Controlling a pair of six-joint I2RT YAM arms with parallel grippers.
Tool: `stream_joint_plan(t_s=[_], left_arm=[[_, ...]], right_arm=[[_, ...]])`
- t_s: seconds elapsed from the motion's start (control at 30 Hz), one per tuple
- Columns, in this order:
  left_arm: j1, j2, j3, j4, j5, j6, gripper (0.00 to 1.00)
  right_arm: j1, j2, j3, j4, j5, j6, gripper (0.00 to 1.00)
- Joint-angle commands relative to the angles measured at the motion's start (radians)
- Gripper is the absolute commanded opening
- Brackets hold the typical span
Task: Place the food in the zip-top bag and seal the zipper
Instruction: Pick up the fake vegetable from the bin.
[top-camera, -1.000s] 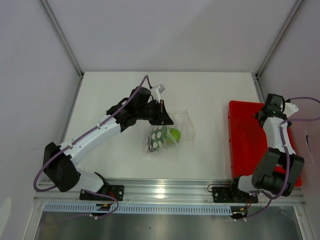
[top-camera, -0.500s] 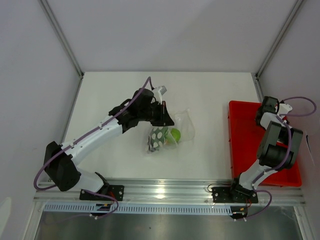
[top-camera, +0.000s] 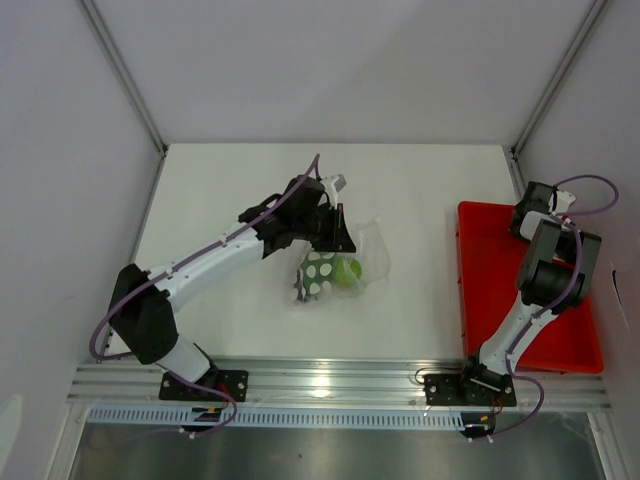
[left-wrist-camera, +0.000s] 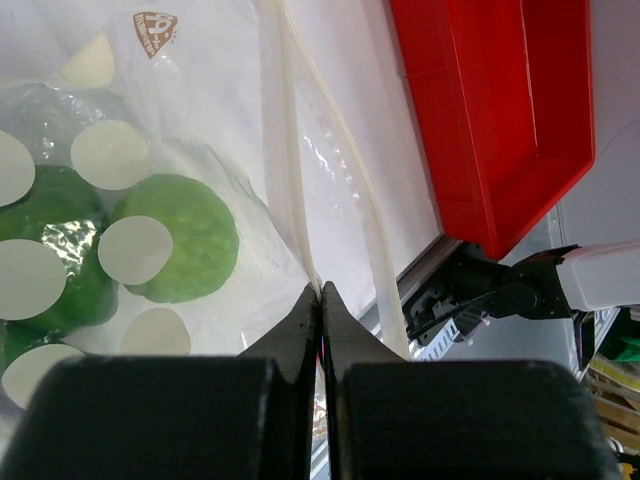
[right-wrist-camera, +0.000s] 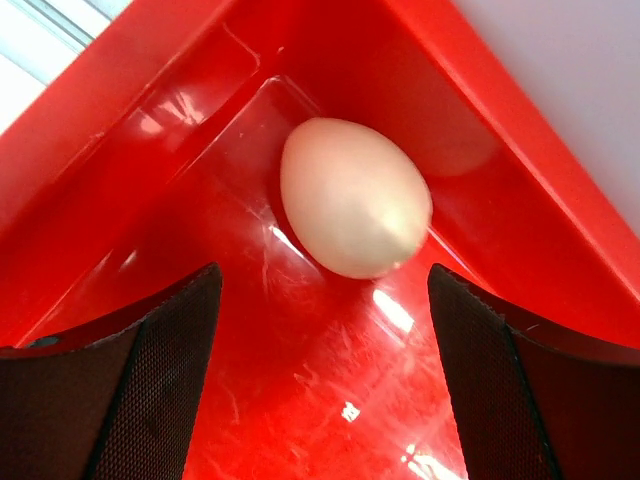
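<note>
From above, your left end effector (top-camera: 338, 240) sits at the far edge of the bag (top-camera: 372, 245). The bag lies mid-tabletop (top-camera: 230, 190) with a green ball (top-camera: 349, 270) showing through the plastic. The red tray (top-camera: 495, 300) stands well apart on the right. Your right end effector (top-camera: 530, 222) is over the tray's far corner.

In the left wrist view, the two fingers are pressed together with no gap. They pinch one strip of the zipper (left-wrist-camera: 290, 150) at their tips, while the other strip runs loose just to the right. The green ball and a darker green piece (left-wrist-camera: 45, 200) lie inside the dotted bag.

In the right wrist view, the fingers (right-wrist-camera: 150, 370) are spread wide and hold nothing. A whitish egg (right-wrist-camera: 355, 197) rests in the tray's corner beyond them, touching neither finger.
</note>
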Motion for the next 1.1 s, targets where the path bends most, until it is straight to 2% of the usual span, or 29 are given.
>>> stream_joint_plan(t_s=[0.0,0.67,1.07], left_arm=[[-0.008,0.022,0.059,0.001,0.005,0.028,0.01],[-0.008,0.065,0.053,0.021,0.035,0.022,0.01],[-0.008,0.086,0.044,0.034,0.047,0.017,0.01]], right_arm=[[-0.007,0.036,0.043,0.050,0.010,-0.052,0.85],[-0.009,0.111,0.097,0.104,0.093,-0.098,0.82],[-0.010,0.127,0.115,0.129,0.099,-0.098,0.75]])
